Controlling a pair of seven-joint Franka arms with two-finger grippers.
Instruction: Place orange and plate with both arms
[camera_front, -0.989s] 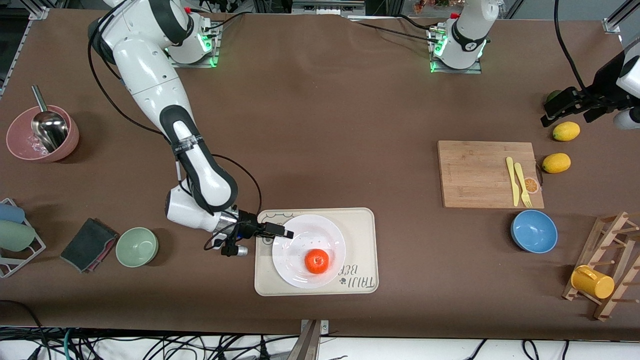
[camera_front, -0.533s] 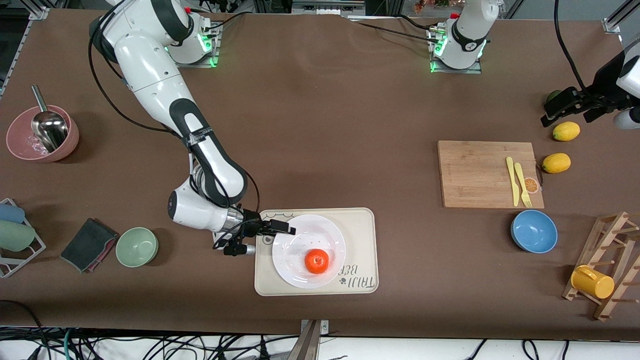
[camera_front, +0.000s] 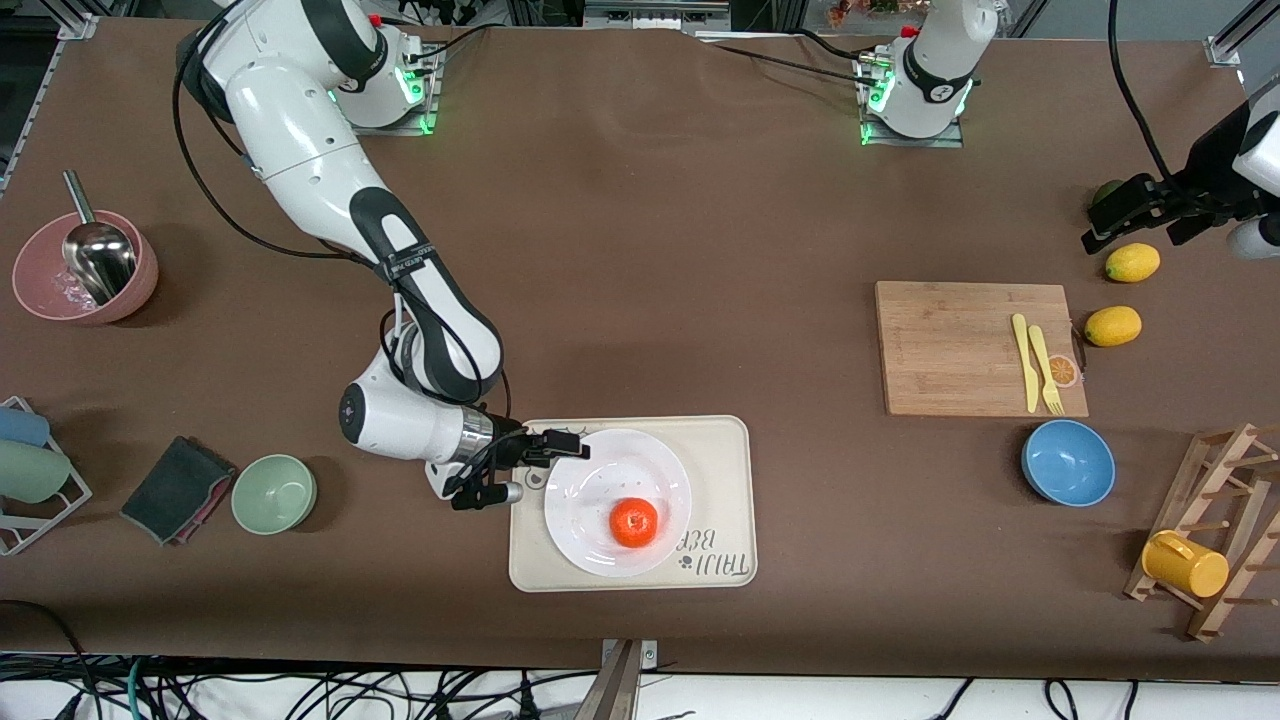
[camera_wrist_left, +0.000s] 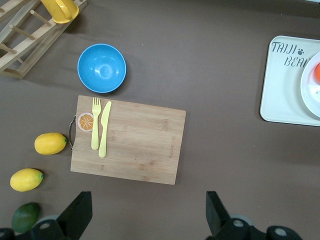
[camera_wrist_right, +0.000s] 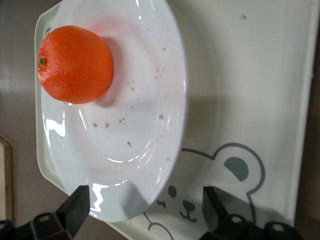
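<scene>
Your right end effector (camera_front: 572, 452), released, sits at the rim of the plate (camera_front: 600, 480) on the tray (camera_front: 720, 440); left end effector (camera_front: 1130, 215) released, waiting; plate rigid, breakable—grip rim; orange (camera_front: 634, 522) on it may roll.

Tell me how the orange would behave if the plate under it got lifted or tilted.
The orange is round and sits loose on the plate, so it would probably roll toward the low edge. The plate looks glossy, so little would hold it. The shallow rim might stop a slow roll only.
</scene>
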